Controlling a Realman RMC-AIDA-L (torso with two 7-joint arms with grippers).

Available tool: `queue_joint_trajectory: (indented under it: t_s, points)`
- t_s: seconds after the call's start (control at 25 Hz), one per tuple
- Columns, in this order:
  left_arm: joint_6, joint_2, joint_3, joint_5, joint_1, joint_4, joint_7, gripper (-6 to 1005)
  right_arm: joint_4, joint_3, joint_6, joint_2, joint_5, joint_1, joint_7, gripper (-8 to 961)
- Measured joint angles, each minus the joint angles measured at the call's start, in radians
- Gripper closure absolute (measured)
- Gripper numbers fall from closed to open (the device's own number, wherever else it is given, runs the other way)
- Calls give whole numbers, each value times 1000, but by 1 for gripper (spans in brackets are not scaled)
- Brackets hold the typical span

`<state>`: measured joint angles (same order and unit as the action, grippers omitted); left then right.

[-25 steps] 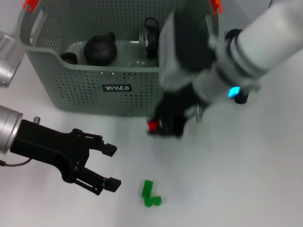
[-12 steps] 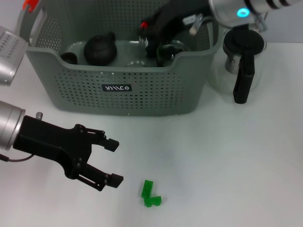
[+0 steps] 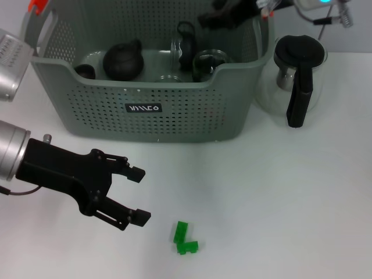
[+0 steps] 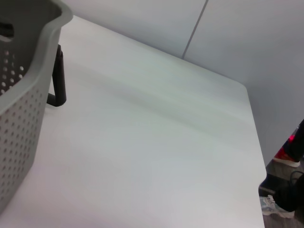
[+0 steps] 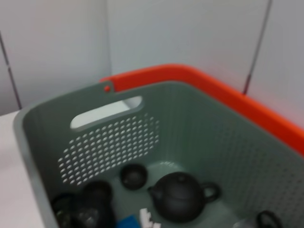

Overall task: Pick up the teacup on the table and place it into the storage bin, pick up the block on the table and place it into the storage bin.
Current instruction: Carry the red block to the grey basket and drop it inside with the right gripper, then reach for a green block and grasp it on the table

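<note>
The green block point(image 3: 185, 239) lies on the white table near the front edge. My left gripper point(image 3: 138, 195) is open and empty, just left of the block and apart from it. The grey perforated storage bin point(image 3: 144, 108) stands at the back. It holds a black teapot point(image 3: 123, 60), a small dark teacup point(image 3: 85, 71) and glass cups point(image 3: 209, 63). My right gripper point(image 3: 228, 14) hovers above the bin's far right side. The right wrist view looks down into the bin point(image 5: 118, 137) at the teapot point(image 5: 180, 195) and teacup point(image 5: 133, 175).
A glass jug with black lid and handle point(image 3: 297, 75) stands right of the bin; its handle point(image 4: 58, 76) shows beside the bin wall point(image 4: 23, 95) in the left wrist view. Orange clips point(image 3: 37, 5) sit on the bin's rim. White table spreads in front and to the right.
My right arm has risen from the table in front of the bin to above the bin's far side. My left gripper has barely moved.
</note>
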<state>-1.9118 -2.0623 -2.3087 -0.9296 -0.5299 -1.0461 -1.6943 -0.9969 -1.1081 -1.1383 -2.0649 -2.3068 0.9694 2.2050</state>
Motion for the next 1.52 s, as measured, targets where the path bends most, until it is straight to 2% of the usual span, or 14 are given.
queue_joint_trajectory:
  t_s: [0.16, 0.32, 0.56, 0.76, 0.88, 1.08, 1.24, 1.52]
  points:
    - [-7, 2, 0, 1, -3, 0, -1, 35, -53, 31, -3, -6, 13, -27, -4, 467]
    - [-15, 5, 7, 2, -5, -7, -6, 36, -148, 40, -73, -12, 69, -70, -19, 265]
    - [-18, 13, 10, 5, -10, -9, -16, 36, -273, 44, -275, -7, 195, -158, -91, 143]
    - [-18, 15, 11, 33, -10, -8, -8, 36, -296, 49, -408, 1, 224, -221, -164, 42]
    - [-18, 14, 11, 44, -12, -7, -7, 36, -291, 48, -498, -9, 225, -267, -228, 30]
    - [-10, 11, 27, 55, -20, -4, -12, 36, -284, 42, -559, -18, 218, -300, -269, 29]
    - [-9, 2, 44, 56, -34, -12, -19, 36, -278, 58, -581, -12, 216, -325, -270, 28]
    - [-8, -1, 80, 74, -60, -12, -41, 36, -256, 76, -630, -7, 198, -344, -281, 26]
